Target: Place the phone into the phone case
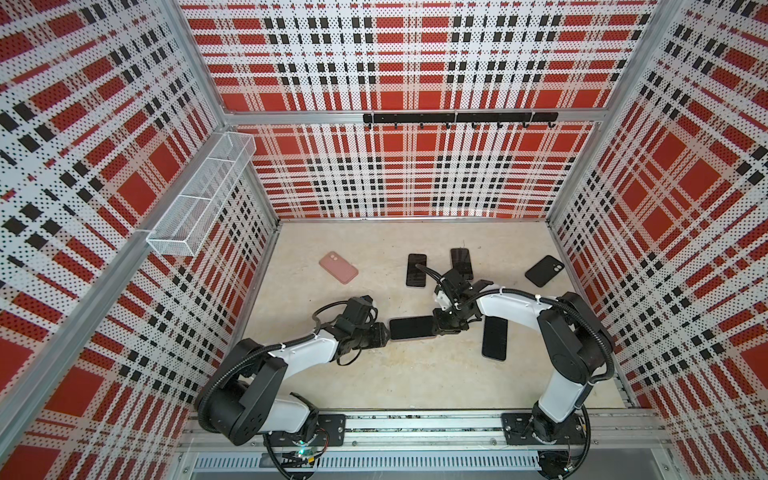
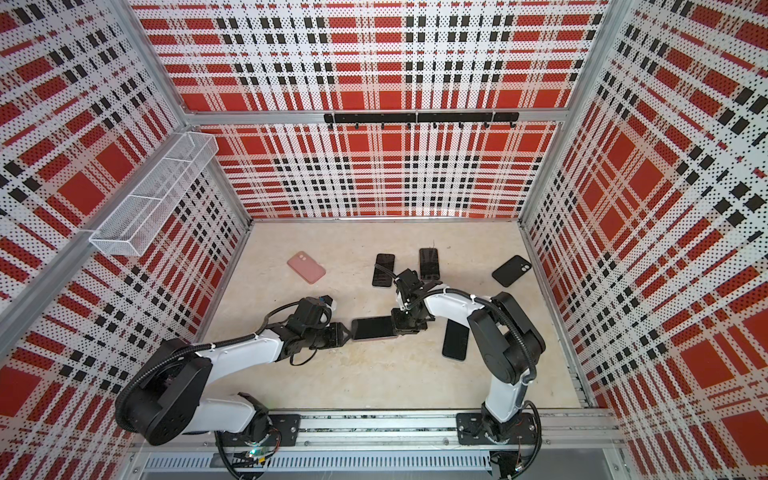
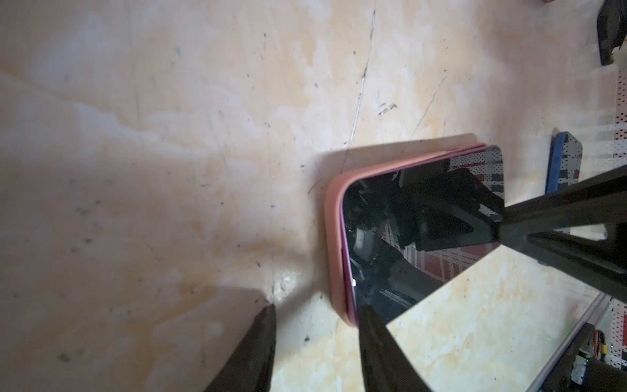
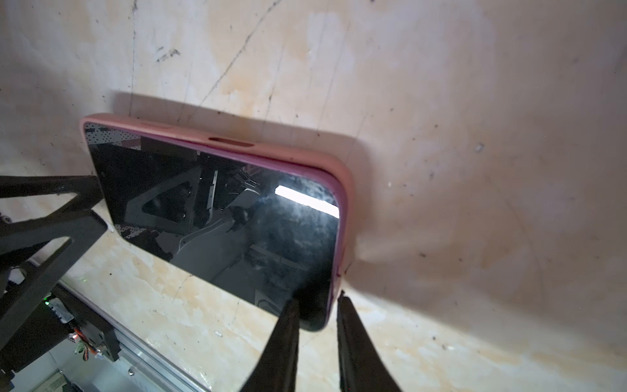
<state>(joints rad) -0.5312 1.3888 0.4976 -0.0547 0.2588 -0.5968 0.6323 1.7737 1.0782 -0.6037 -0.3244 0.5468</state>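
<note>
Black glossy phone seems almost seated in pink silicone case; left pincer released, right pincer grip unclear; next, press edges flush.

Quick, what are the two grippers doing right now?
Left gripper: open, holding nothing.
Right gripper: narrow, astride the phone corner; grip cannot be told.
</note>
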